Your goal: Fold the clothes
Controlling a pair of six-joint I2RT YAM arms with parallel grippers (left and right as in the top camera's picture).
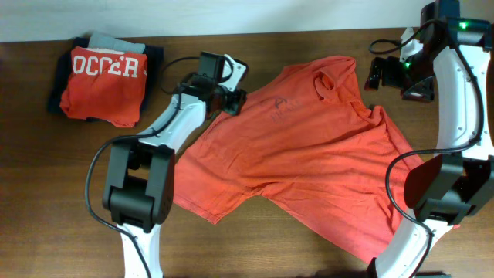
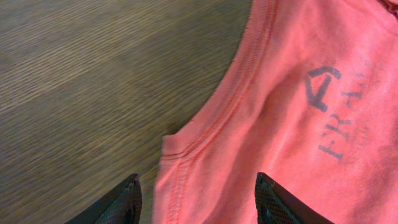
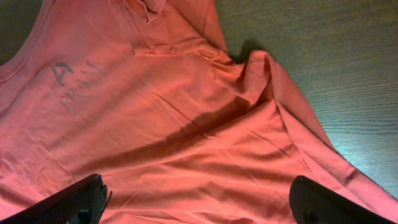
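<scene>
The coral-red T-shirt (image 1: 309, 154) lies spread and wrinkled on the wooden table, its dark chest logo (image 1: 279, 108) facing up. My left gripper (image 1: 231, 99) is open at the shirt's upper left edge. In the left wrist view its fingers (image 2: 198, 200) straddle a stitched hem corner of the shirt (image 2: 292, 124), low over it. My right gripper (image 1: 380, 73) is open and empty, raised beside the shirt's upper right edge. In the right wrist view its wide-apart fingers (image 3: 199, 205) hang above the creased cloth (image 3: 186, 124). The hem label is not visible.
A pile of folded clothes (image 1: 104, 77), topped by a red shirt with white lettering, sits at the table's back left. Bare wood table (image 1: 46, 193) surrounds the shirt. Both arm bases stand at the front edge, with cables looping near them.
</scene>
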